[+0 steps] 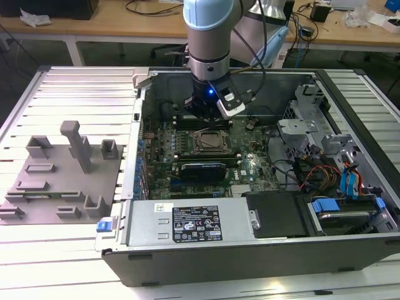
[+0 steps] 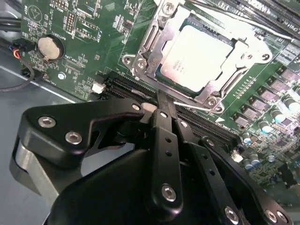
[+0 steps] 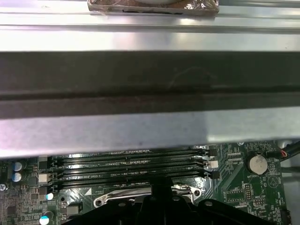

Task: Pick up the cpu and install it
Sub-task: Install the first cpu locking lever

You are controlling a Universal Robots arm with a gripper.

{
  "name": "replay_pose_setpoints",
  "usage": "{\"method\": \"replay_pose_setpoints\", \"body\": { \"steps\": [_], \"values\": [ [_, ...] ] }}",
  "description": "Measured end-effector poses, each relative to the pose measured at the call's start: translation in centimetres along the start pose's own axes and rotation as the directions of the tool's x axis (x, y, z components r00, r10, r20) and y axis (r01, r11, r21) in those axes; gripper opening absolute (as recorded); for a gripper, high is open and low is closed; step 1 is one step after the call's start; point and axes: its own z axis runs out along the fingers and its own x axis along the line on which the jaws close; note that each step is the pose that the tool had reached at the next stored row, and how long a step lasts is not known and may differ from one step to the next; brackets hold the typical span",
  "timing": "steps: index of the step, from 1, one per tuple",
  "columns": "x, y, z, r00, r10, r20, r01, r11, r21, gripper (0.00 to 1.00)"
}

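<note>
Print aplenty, nothing legible.
Black print crowds the white sticker (image 1: 195,224) on the grey power supply (image 1: 142,225); cpu (image 2: 197,58) markings and motherboard (image 2: 70,28) lettering too small to read.

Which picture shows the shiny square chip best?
The second wrist view: the cpu sits big and uncovered inside its socket frame. In the exterior view it looks like a tiny square. The first wrist view catches the frame's metal edge, partly behind the gripper.

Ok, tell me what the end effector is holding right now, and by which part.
Nothing. The end effector hangs shut and empty near the socket frame, and the cpu lies inside that frame, apart from it.
</note>
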Motion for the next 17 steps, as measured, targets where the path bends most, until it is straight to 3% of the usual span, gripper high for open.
{"method": "replay_pose_setpoints", "body": {
  "steps": [2,6,11,17],
  "values": [
    [0.02,-0.01,0.03,1.0,0.001,0.0007,-0.001,1.0,0.0002,0.11],
    [0.05,-0.02,0.17,0.999,0.044,0.0068,-0.044,0.999,0.0053,0.11],
    [0.49,0.0,0.17,0.9973,0.073,0.0108,-0.073,0.9973,0.0059,0.11],
    [0.7,0.26,0.28,0.996,0.088,0.0122,-0.088,0.9961,0.0013,0.11]
  ]
}}
